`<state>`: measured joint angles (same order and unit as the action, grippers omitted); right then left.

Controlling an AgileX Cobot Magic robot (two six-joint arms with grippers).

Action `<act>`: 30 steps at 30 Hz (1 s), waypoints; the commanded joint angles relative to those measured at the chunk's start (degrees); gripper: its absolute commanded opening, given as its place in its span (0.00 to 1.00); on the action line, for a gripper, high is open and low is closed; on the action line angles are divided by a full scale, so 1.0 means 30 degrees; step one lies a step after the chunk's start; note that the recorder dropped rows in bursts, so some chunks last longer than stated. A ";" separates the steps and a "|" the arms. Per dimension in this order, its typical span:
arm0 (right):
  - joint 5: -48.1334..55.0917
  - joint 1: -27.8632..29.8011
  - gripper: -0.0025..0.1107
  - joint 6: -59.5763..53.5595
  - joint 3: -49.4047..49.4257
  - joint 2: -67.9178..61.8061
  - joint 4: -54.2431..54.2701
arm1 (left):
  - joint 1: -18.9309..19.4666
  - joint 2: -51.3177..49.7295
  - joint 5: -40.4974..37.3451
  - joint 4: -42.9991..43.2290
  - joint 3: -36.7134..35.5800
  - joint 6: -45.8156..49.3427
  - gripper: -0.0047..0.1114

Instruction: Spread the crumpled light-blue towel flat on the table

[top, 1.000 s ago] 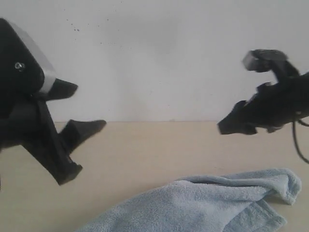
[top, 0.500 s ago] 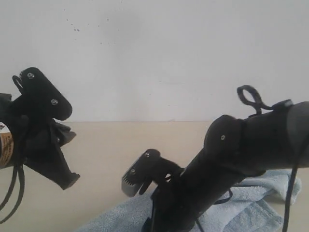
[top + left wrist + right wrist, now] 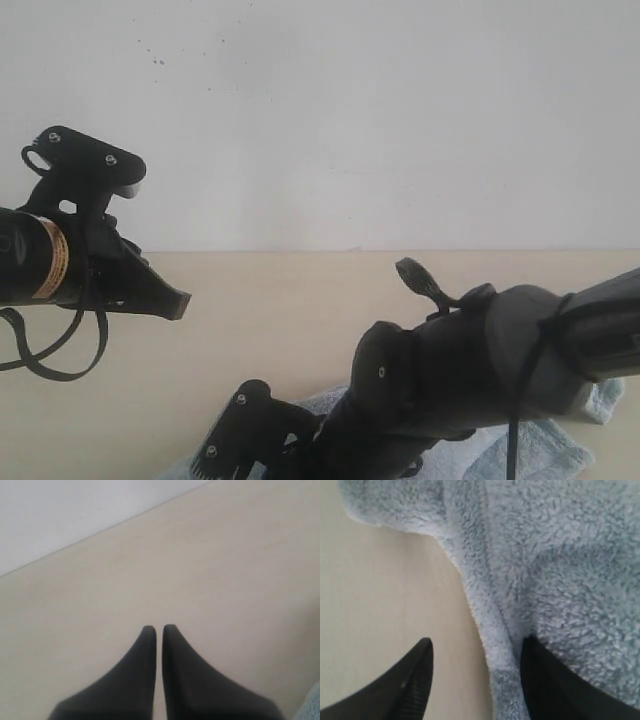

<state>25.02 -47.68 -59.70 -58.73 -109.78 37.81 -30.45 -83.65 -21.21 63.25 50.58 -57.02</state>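
Grasp stage: the right gripper, jaws spread, straddles the hem of the fluffy pale-blue terry towel and should pinch it next; the left gripper, jaws together, hovers over the smooth beige table.

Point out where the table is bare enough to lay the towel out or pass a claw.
Bare table stretches along the wall between the left claw and the right arm, and beneath that claw. Crowded at the exterior view's lower right: the towel lies bunched under the right arm, with the open right claw straddling its edge.
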 commanded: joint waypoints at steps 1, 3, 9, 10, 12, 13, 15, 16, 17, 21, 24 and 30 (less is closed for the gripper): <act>-0.1324 -0.0080 0.41 0.0757 0.0015 -0.0370 -0.0219 | 0.0070 -0.0157 0.0383 -0.0542 0.0155 0.0198 0.08; -0.1925 -0.0080 0.26 0.1664 0.0015 -0.0370 -0.0219 | 0.0070 -0.0163 0.0434 -0.0542 0.0155 0.0198 0.08; -0.2144 -0.0080 0.02 0.2724 0.0015 -0.0370 -0.0319 | 0.0070 -0.0163 0.0775 -0.0542 0.0155 0.0198 0.08; -0.2156 -0.0080 0.02 0.2724 0.0015 -0.0370 -0.0353 | 0.0070 -0.0163 0.0769 -0.0542 0.0155 0.0198 0.08; -0.2190 -0.0046 0.02 0.2724 0.0015 -0.0249 -0.0453 | 0.0070 -0.0163 0.0769 -0.0542 0.0155 0.0198 0.08; -0.2190 -0.0046 0.02 0.2765 0.0015 -0.0151 -0.0539 | 0.0070 -0.0163 0.0769 -0.0542 0.0155 0.0198 0.08; -0.2272 -0.0046 0.02 0.2950 0.0015 0.0254 -0.1005 | 0.0070 -0.0163 0.0781 -0.0508 0.0155 0.0198 0.08; -0.2330 -0.0046 0.02 0.2944 0.0015 0.0484 -0.1428 | 0.0070 -0.0163 0.0781 -0.0508 0.0155 0.0198 0.08; -0.2377 -0.0046 0.02 0.2944 0.0015 0.0708 -0.1927 | 0.0070 -0.0198 0.0682 -0.0508 0.0155 0.0198 0.08; -0.2267 0.0699 0.02 0.4972 0.0015 0.2195 -0.6273 | 0.0070 -0.0272 0.0065 0.0104 0.0155 0.0198 0.08; -0.1696 0.2458 0.02 0.8784 0.0015 0.3697 -1.0794 | 0.0070 -0.0272 0.0557 -0.0602 0.0155 0.0198 0.13; 0.1556 0.7832 0.02 1.5594 0.0015 0.5524 -1.3702 | -0.0445 -0.0272 0.1662 -0.5396 0.0155 0.2740 0.35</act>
<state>24.24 -30.50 -22.41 -58.73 -94.89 -0.63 -30.73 -84.31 -17.02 51.34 50.58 -53.99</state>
